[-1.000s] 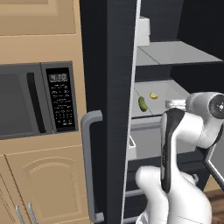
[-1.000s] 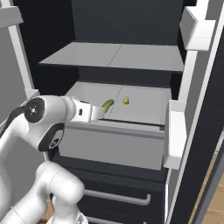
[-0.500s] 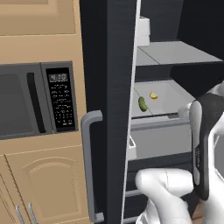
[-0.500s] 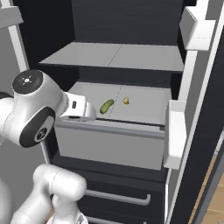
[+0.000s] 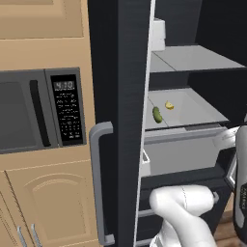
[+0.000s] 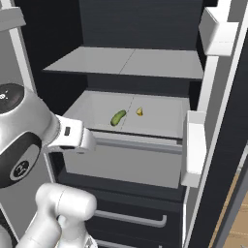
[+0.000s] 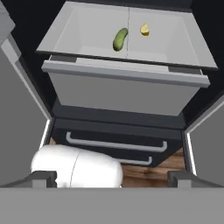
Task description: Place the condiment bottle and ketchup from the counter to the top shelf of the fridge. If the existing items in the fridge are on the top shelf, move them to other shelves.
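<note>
Kitchen cabinetry in tan wood, with a grey built-in microwave, flanks the tall black fridge, whose doors stand open. Nearest, the two-finger gripper hangs low before the fridge, its dark tips wide apart and holding nothing. Beyond it lie the fridge's dark lower drawers with silver handles, then a light-grey pulled-out bin. On the grey shelf above that bin rest the existing items: a small dark green pickle-like oblong toward the middle, and a smaller yellow wedge just beside it toward the back edge. Farther up, the top shelf, the uppermost flat light-grey panel, carries nothing. Judging by this, the shelf-clearing part needs no work or is finished, while fetching the condiment bottle and ketchup from the counter remains entirely ahead.
</note>
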